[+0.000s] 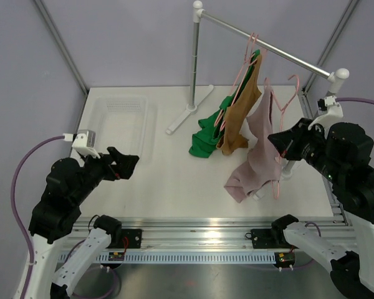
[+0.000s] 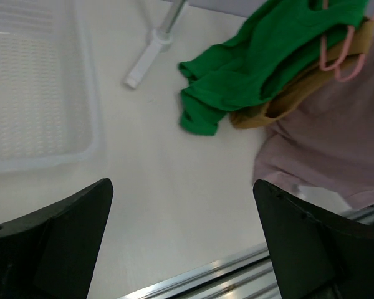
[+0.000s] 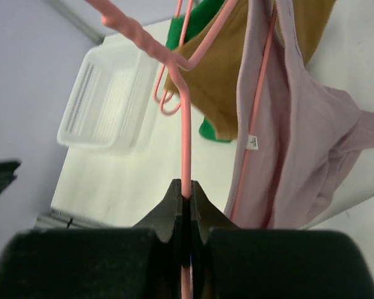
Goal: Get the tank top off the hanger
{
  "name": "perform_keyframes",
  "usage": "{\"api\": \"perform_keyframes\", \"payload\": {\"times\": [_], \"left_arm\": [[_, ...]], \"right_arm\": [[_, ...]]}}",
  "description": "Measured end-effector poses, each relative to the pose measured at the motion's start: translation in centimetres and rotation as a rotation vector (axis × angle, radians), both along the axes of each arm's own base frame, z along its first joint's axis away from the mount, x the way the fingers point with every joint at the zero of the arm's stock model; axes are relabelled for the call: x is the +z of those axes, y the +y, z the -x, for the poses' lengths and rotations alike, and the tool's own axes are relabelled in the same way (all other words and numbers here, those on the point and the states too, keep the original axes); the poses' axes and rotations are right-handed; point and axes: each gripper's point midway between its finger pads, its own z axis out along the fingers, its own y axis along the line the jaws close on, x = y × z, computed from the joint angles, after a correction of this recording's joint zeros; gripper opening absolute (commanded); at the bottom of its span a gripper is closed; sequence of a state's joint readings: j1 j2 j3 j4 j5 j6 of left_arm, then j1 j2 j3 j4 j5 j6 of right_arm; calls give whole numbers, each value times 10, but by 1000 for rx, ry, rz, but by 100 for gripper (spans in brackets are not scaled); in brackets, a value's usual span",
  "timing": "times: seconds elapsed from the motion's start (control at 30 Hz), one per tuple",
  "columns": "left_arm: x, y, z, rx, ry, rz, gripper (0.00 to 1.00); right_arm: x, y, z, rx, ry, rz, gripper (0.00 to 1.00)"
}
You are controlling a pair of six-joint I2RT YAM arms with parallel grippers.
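Right tool (image 3: 186, 197) clamped on the thin wire of the pink hanger (image 3: 186, 140), mauve tank top (image 1: 260, 140) draped from it near the right edge of the table (image 1: 174, 180), left tool (image 1: 126, 163) jaws apart and empty; risk: wire twisting in the pinch, or a strap snagging on the hanger when tugged.

Clear basket (image 1: 119, 121) beside garment rack (image 1: 194, 62)

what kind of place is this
Probably a robot lab test cell, not a home: a white table inside plain grey walls, an aluminium mounting rail at its edge, and a small clothes rail.
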State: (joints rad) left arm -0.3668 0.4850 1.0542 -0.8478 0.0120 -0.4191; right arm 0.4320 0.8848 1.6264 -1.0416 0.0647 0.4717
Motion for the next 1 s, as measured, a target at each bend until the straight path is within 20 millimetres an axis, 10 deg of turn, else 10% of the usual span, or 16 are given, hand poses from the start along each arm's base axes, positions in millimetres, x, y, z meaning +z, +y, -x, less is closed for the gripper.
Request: {"api": "perform_keyframes", "payload": {"times": [0.5, 0.73, 1.0], "left_arm": [[59, -132, -13, -470, -158, 248, 99], [36, -224, 6, -536, -125, 68, 99], [11, -268, -13, -456, -111, -32, 88]], "right_arm": [[-58, 25, 143, 526, 141, -26, 0], [-71, 34, 155, 610, 203, -47, 0], [-69, 38, 153, 637, 213, -45, 0]]}}
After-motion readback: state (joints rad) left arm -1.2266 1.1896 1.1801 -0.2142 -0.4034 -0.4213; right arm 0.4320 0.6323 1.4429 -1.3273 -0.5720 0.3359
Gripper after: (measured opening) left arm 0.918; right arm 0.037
